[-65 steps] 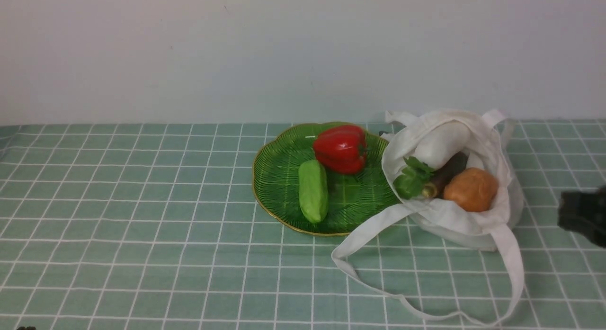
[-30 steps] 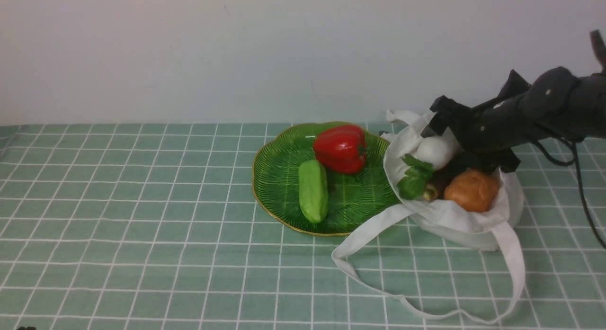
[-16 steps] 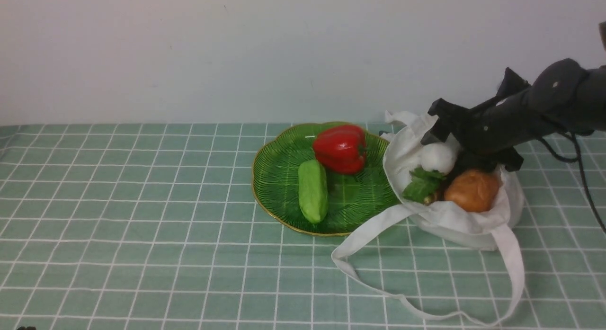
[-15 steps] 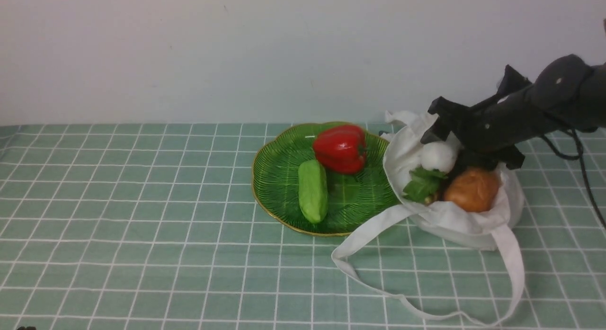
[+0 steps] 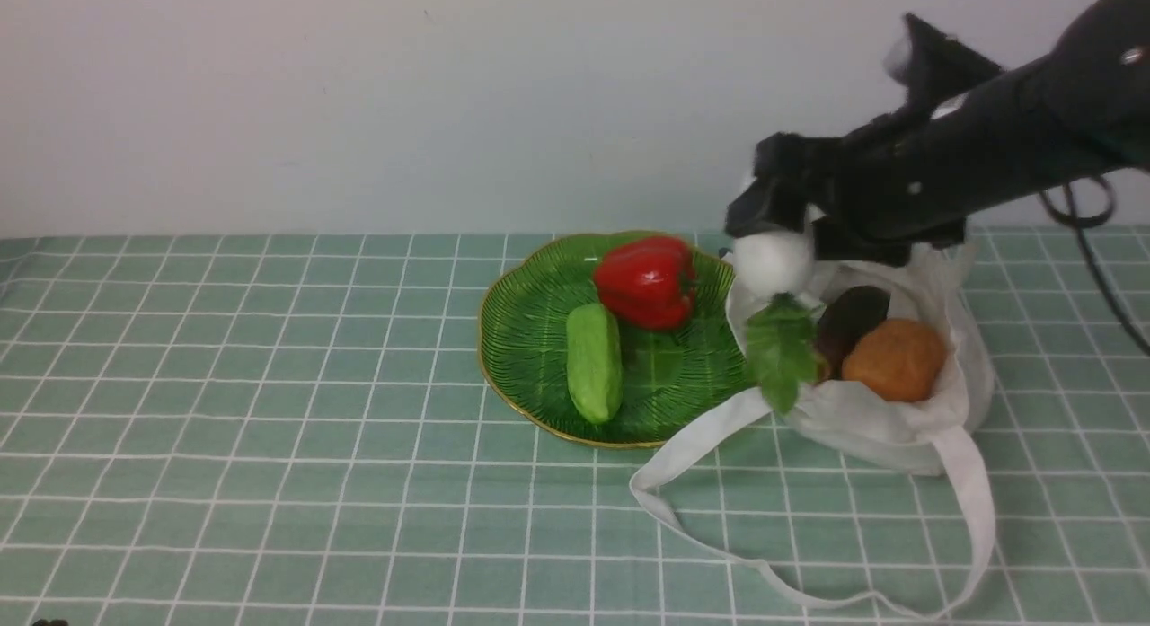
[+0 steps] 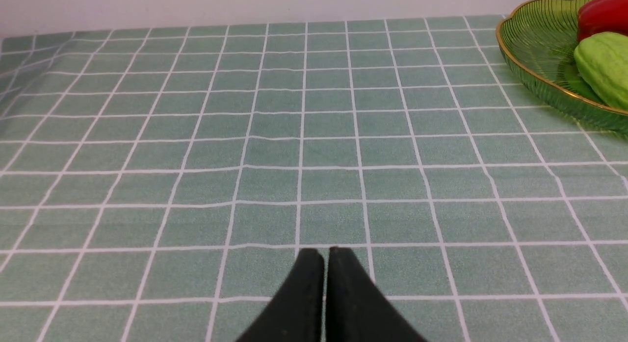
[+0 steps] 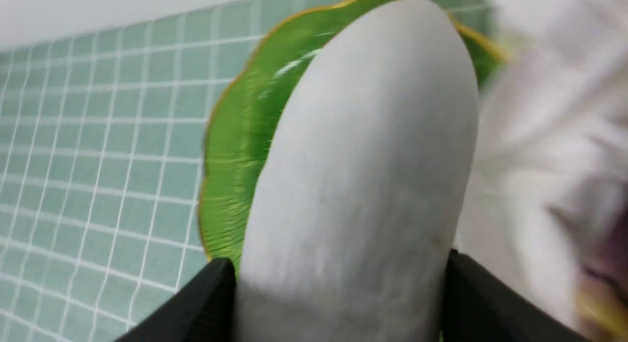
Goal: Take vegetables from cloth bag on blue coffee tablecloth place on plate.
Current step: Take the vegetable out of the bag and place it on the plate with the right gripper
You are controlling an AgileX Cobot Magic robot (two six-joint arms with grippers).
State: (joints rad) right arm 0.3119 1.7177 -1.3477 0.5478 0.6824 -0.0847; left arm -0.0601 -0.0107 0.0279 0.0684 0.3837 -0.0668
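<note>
While the right gripper [image 5: 774, 238] clamps the white radish [image 5: 771, 265] across its thick body, the jaws stand wide, one black finger on each flank in the right wrist view. The grip sits well back on the root, so the rounded end pokes forward and the green tuft [image 5: 780, 352] dangles below. The radish hangs in the air over the plate-side edge of the cloth bag [image 5: 862, 421], between bag and plate [image 5: 505, 374]. Whether the tuft brushes the fabric is unclear.

The arm reaches in from the right, angled down, likely to clear the bag's slumped mouth. Inside the bag are a dark purple vegetable [image 5: 849, 313] and a round brown one [image 5: 894, 358]. The straps trail loose on the blue-green checked tablecloth [image 5: 269, 383].

The plate holds a red bell pepper [image 5: 645, 280] and a cucumber [image 5: 594, 361]; bare dish shows nearest the bag, a probable drop spot. Judged step: carry, release not yet done. Risk: tuft snagging the bag rim.

The left gripper [image 6: 324, 257] is closed and empty, low over bare cloth, well apart.
</note>
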